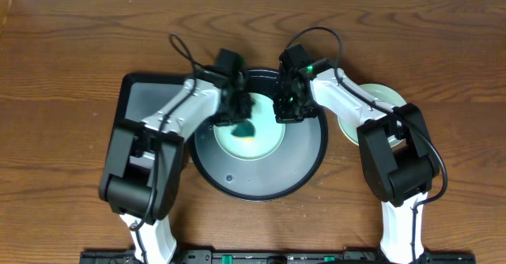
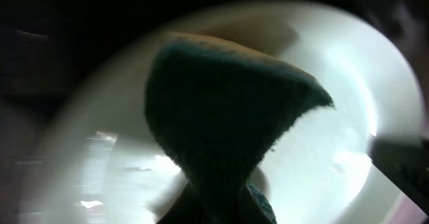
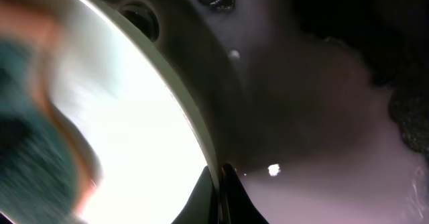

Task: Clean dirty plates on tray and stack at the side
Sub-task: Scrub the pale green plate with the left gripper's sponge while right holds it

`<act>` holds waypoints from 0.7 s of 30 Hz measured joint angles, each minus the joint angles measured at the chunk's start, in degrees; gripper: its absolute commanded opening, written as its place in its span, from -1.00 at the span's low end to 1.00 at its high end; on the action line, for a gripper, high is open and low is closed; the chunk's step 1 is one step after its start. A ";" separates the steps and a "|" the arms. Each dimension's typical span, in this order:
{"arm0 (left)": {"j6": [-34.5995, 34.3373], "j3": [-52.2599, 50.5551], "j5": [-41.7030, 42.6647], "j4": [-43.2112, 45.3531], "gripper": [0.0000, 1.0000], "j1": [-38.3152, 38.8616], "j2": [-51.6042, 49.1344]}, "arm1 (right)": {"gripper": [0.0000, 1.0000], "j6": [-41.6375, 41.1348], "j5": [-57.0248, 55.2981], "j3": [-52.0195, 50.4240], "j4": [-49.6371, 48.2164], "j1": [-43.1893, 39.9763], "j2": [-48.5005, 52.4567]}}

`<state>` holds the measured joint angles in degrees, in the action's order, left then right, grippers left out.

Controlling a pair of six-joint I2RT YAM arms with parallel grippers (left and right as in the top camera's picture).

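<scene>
A pale turquoise plate (image 1: pixel 265 137) lies on the round black tray (image 1: pixel 304 157) at the table's middle. My left gripper (image 1: pixel 239 122) is shut on a dark green sponge (image 1: pixel 245 127) and presses it on the plate's left half; the sponge (image 2: pixel 228 110) fills the left wrist view over the plate (image 2: pixel 348 83). My right gripper (image 1: pixel 285 112) is shut on the plate's right rim (image 3: pixel 201 143), one finger on each side (image 3: pixel 221 190). Another pale plate (image 1: pixel 378 98) lies to the right of the tray, partly under my right arm.
A black rectangular tray (image 1: pixel 150 98) sits left of the round tray, partly under my left arm. Brown wooden table (image 1: pixel 71 50) surrounds everything.
</scene>
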<state>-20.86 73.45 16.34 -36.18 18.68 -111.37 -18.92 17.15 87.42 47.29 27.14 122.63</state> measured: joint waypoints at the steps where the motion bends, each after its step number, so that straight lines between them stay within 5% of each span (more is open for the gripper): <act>1: 0.35 0.17 -0.24 -0.66 -0.85 -1.20 0.00 | -0.98 0.00 0.04 0.00 -0.02 0.00 0.00; 12: 13.07 0.96 3.21 -13.25 -0.85 -3.30 -0.33 | -0.98 0.02 1.42 0.00 0.04 0.37 0.00; 21: 18.23 0.94 4.72 -6.86 -0.85 4.39 -0.94 | -0.98 0.02 0.90 -0.02 0.02 0.35 0.00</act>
<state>-2.63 74.39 21.06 -43.05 23.07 -112.31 -18.90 18.04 87.39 47.31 27.49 122.63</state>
